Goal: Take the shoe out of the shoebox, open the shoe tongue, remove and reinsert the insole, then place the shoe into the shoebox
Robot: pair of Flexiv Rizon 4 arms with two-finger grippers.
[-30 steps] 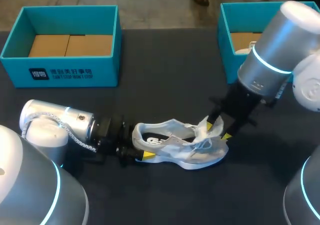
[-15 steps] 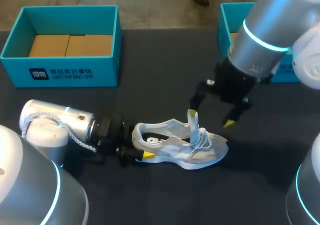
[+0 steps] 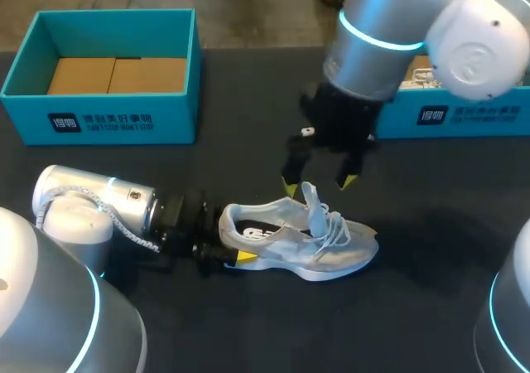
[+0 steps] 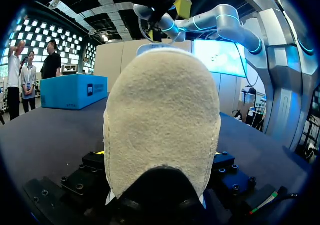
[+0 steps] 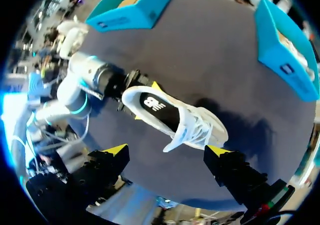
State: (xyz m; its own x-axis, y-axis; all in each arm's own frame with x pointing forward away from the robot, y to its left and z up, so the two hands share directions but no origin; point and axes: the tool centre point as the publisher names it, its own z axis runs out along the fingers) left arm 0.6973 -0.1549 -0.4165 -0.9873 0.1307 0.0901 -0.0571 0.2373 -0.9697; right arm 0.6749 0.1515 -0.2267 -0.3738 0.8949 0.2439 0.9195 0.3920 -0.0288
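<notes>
in the middle of the dark worktop (image 3: 248, 149), the pale shoe (image 3: 331, 253) stood on its sole, outside both boxes, heel toward my left arm (image 3: 91, 207) and toe toward the right side. the left hand (image 3: 230, 244) lay low on the worktop, closed around the heel with one yellow fingertip pressed to each side of it. in the left wrist view the fuzzy heel filled nearly everything ahead of that hand. the tongue (image 3: 315, 209) stood up out of the laces, and the dark insole (image 3: 258, 233) with its white mark showed in the shoe's opening. the right hand (image 3: 319, 183) hung above the laced part of the shoe, clear of it, fingers spread wide and holding nothing. in the right wrist view the shoe lay ahead between the two yellow tips, the tongue's end pointing up toward them. the teal shoebox (image 3: 108, 112) sat open at the far left of the worktop, well apart from the shoe, brown card showing on its floor. a second teal box (image 3: 464, 112) sat at the far right, partly hidden behind the right arm (image 3: 389, 25).
</notes>
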